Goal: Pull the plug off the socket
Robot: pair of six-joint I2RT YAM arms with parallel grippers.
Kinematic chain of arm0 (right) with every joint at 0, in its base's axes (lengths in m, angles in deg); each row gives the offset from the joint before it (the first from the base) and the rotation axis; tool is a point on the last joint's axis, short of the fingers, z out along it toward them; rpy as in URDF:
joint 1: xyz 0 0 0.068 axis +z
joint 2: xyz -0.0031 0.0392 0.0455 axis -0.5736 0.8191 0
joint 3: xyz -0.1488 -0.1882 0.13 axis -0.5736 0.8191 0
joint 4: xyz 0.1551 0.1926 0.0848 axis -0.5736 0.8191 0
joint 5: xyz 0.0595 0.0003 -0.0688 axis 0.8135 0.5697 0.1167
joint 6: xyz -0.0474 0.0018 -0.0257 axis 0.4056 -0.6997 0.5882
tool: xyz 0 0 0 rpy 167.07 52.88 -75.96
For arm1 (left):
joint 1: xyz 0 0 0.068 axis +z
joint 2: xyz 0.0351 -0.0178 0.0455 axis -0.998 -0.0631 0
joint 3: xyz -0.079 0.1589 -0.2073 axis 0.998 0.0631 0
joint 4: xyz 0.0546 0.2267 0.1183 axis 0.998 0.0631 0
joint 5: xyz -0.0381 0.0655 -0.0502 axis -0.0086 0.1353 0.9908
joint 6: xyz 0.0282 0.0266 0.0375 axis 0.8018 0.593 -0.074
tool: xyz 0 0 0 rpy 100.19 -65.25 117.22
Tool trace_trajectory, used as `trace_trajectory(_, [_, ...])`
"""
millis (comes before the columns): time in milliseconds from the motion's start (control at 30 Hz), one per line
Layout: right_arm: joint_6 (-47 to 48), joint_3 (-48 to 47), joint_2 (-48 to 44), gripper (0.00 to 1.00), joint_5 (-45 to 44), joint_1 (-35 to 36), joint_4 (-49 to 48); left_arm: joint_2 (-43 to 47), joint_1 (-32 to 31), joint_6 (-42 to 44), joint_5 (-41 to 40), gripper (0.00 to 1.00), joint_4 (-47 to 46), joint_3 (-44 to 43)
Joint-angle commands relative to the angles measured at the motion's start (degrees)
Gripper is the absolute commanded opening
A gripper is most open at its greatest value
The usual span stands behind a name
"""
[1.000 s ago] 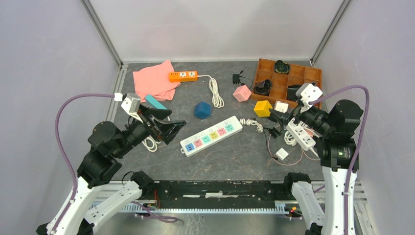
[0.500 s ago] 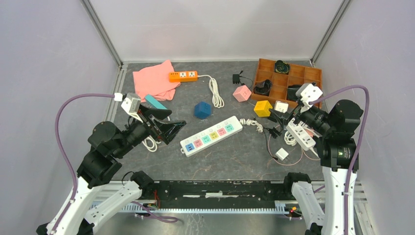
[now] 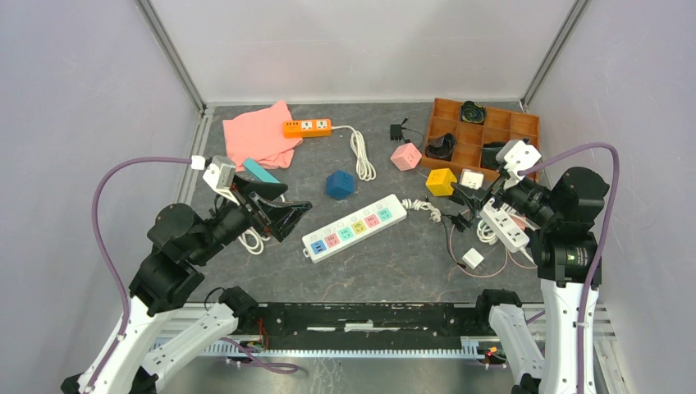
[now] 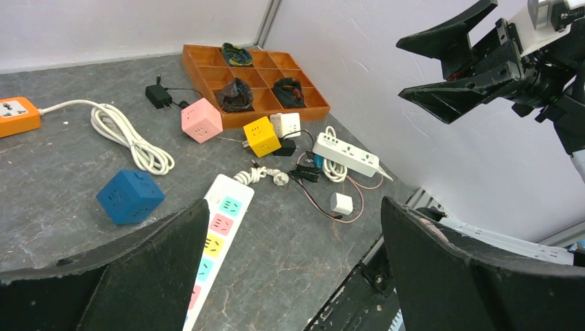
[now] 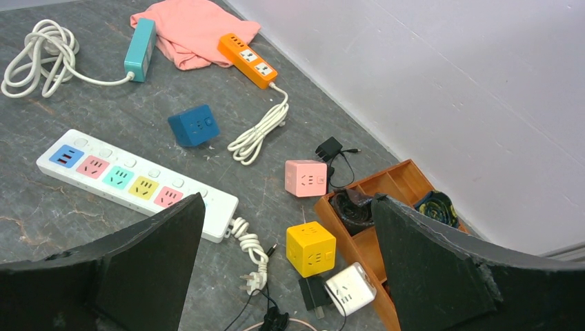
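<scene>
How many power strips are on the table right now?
4: orange strip at the back beside the pink cloth; teal strip at the cloth's near edge; the socket with pastel outlets mid-table; plain white strip far right. Others may be hidden.

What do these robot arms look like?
The left arm and right arm have white links and black joints. A purple cable loops to a white box at each wrist. The left gripper and right gripper have broad black wedge-shaped fingers.

Overhead, two wrist views; common socket [image 3: 354,227]
</scene>
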Motion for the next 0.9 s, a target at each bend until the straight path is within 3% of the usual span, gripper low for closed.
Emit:
trace_trajectory(0, [0.0, -1.2, 0.1, 0.98, 0.9, -0.1, -0.2, 0.1, 0.2, -0.1, -0.5, 1.0, 0.1, -0.2])
trace_trajectory(867, [0.0, -1.9, 0.1, 0.98, 1.2, -0.2, 0.4, 0.4, 0.2, 0.1, -0.5, 1.0, 0.5, -0.1])
